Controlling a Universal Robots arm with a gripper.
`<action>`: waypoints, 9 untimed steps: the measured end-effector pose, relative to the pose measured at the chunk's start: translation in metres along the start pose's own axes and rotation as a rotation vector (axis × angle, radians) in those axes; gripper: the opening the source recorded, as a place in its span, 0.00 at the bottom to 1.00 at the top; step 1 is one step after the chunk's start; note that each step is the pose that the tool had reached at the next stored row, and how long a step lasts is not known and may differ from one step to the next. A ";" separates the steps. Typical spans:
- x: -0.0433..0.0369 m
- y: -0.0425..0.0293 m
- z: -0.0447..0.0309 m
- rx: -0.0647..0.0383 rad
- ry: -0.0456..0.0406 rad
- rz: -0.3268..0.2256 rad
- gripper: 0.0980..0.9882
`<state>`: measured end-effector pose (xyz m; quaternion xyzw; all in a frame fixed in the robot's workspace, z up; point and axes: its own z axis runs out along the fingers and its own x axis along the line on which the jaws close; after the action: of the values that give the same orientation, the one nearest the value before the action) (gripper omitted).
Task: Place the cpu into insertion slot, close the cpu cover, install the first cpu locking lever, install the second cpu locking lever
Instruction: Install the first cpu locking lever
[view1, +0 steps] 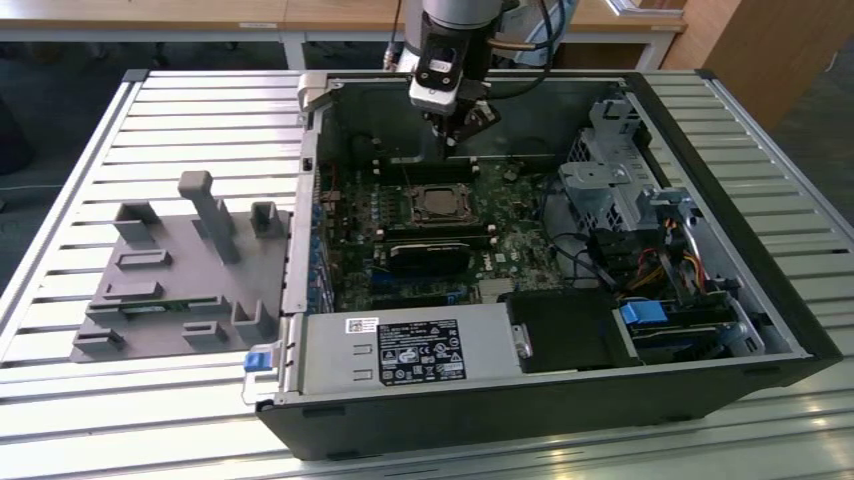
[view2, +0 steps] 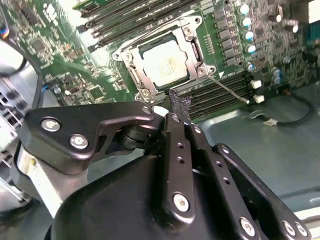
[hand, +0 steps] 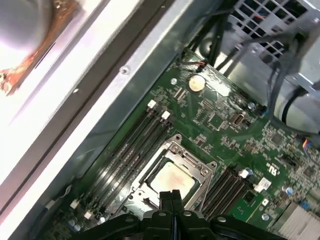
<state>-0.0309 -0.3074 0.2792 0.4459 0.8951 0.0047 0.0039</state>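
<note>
The gripper (view2: 176, 102) is being held closed, fingertips pressed together with nothing between them. Just beyond its tips, the cpu (view2: 167, 65) is being framed in its socket by the lowered cpu cover (view2: 196, 47). Both are being surrounded by the green motherboard (view2: 65, 60) inside the open computer case (view1: 534, 405).

My arm (view1: 447, 20) hangs straight down, wrist upright; my gripper (view1: 466, 122) points downward; in the second wrist view my two black fingers (view2: 175, 107) meet at the tips, gripping nothing.

Bright light, glaring table slats (view1: 200, 110), dim shadowed case interior (view1: 534, 110)
</note>
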 end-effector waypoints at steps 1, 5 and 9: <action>0.0000 0.0000 0.0000 0.000 0.0002 -0.019 0.03; 0.0000 0.0000 0.0000 0.000 0.0011 -0.091 0.03; 0.0000 0.0000 0.0000 0.000 0.0019 -0.155 0.03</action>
<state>-0.0309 -0.3074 0.2792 0.3751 0.9270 0.0050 0.0035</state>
